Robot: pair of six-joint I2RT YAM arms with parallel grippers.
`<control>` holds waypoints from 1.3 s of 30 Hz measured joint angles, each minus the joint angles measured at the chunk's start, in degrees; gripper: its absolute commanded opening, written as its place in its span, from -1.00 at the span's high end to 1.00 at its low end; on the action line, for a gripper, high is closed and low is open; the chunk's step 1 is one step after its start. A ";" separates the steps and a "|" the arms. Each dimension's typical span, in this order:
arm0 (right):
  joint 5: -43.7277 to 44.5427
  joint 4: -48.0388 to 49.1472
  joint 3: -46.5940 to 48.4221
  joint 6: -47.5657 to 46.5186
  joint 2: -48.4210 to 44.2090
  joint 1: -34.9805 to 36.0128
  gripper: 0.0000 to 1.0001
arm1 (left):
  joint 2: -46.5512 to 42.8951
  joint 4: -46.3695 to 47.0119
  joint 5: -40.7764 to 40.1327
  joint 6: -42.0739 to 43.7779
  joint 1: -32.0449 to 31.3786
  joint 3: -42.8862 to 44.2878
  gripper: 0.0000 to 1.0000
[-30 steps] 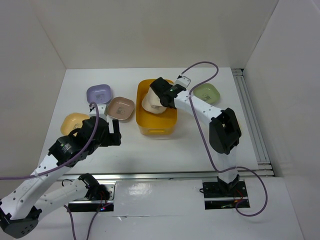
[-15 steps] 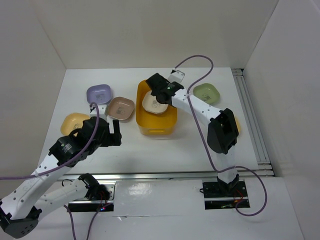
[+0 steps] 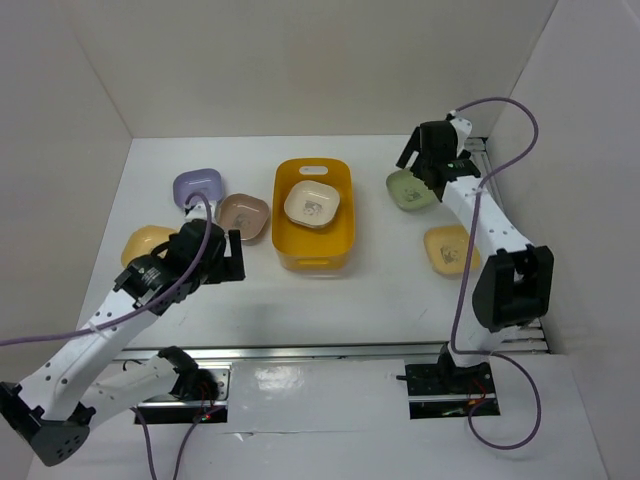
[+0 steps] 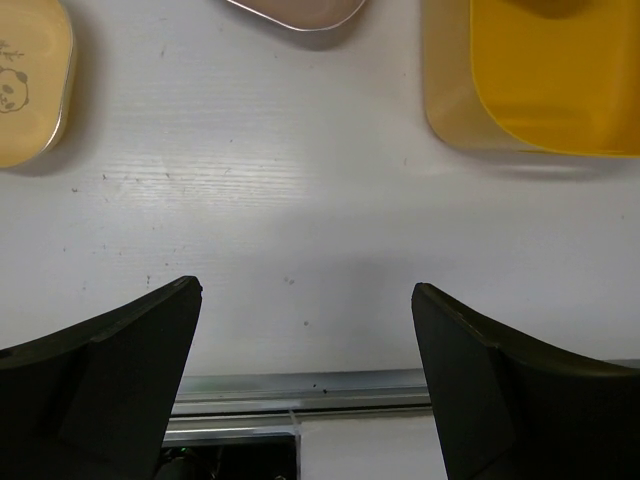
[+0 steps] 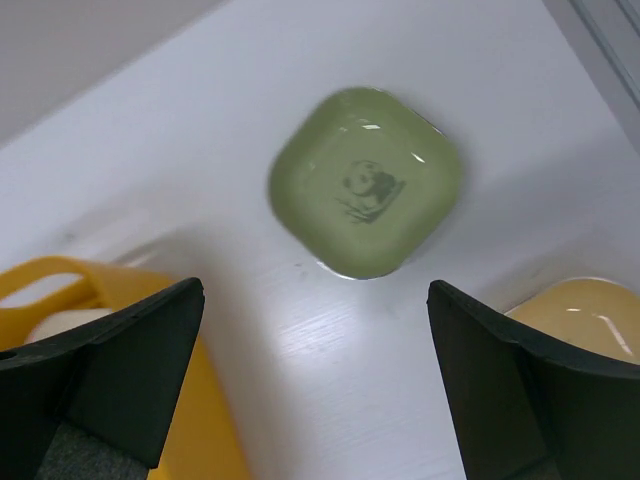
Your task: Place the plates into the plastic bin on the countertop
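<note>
The white countertop point(image 3: 400, 290) spreads across the top view, walled in white. At its middle stands the plastic bin point(image 3: 313, 258), long side running away from the arms, with 1 cream plate point(image 3: 313, 204) lying flat inside toward the far end. Whether anything lies beneath that plate cannot be told.

6 plates show in all. Left of the bin, the brown-pink plate point(image 3: 243, 214) sits just beside its wall, the lavender plate point(image 3: 196, 186) is just beyond it on the far left, and the yellow plate point(image 3: 146, 243) lies nearer the arms, partly covered by the left arm. Right of the bin lie the green plate point(image 3: 410, 189) and, nearer, the yellow-orange plate point(image 3: 448, 248), which a purple cable point(image 3: 462, 290) crosses.

The left gripper point(image 4: 305, 290) is spread wide and holds nothing, over bare countertop. In its wrist view the yellow plate point(image 4: 25, 80) is cut off at the left edge, the brown-pink plate point(image 4: 300, 12) shows only as a sliver at the top, and 1 rounded corner of the bin point(image 4: 540, 90) fills the upper right, all well apart from the fingers.

The right gripper point(image 5: 316, 288) is also wide and empty, above the green plate point(image 5: 365, 180), which lies ahead between the 2 fingers without touching them. Its panda print is plain here. The bin point(image 5: 60, 275) is mostly hidden behind the left finger, and the yellow-orange plate point(image 5: 580, 320) is cut by the right one.
</note>
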 measured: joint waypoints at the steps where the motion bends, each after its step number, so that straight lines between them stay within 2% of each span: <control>1: -1.25 0.02 0.09 -1.31 1.84 -1.88 -1.00 | 1.07 0.13 0.17 -0.22 0.35 0.50 -1.00; 6: -6.47 -0.79 2.29 -7.15 14.27 -6.71 -1.00 | 6.12 3.13 4.48 -0.90 3.80 2.05 -1.00; 9: -8.81 -0.98 5.33 -8.96 20.76 -9.62 -1.00 | 6.93 5.40 9.11 -0.66 8.41 1.36 -1.00; 14: -7.96 -1.70 12.26 -9.57 28.26 -12.94 -0.98 | 5.33 7.65 14.62 0.81 16.52 -1.22 -1.00; 19: -7.08 -1.53 12.98 -9.18 29.55 -13.18 -0.90 | 4.98 8.76 18.40 2.12 20.37 -1.36 -1.00; 24: -6.95 -0.52 9.86 -7.54 29.79 -13.73 -0.60 | 4.85 9.18 19.76 2.29 21.90 -1.51 -1.00; 26: -7.13 -0.28 8.13 -6.78 30.18 -14.32 -0.59 | 4.46 9.22 19.82 2.29 21.97 -1.92 -1.00; 29: -7.89 1.16 5.27 -5.53 30.60 -15.61 -0.19 | 4.09 9.11 19.85 2.29 21.97 -2.29 -1.00; 30: -7.82 1.49 5.07 -5.51 30.56 -15.96 0.15 | 4.04 9.16 19.85 2.29 21.97 -2.29 -1.00; 31: -8.09 1.90 4.85 -5.40 30.51 -16.26 0.37 | 3.96 9.16 19.82 2.29 21.97 -2.29 -1.00; 33: -8.37 4.13 4.20 -4.59 30.23 -16.72 0.73 | 3.82 9.16 19.82 2.29 21.97 -2.29 -1.00; 35: -8.96 6.10 3.98 -3.89 29.44 -17.09 1.00 | 3.61 9.18 19.82 2.29 21.97 -2.29 -1.00; 39: -10.25 7.50 2.89 -1.49 28.55 -17.40 1.00 | 3.52 9.25 19.98 2.29 21.97 -2.75 -1.00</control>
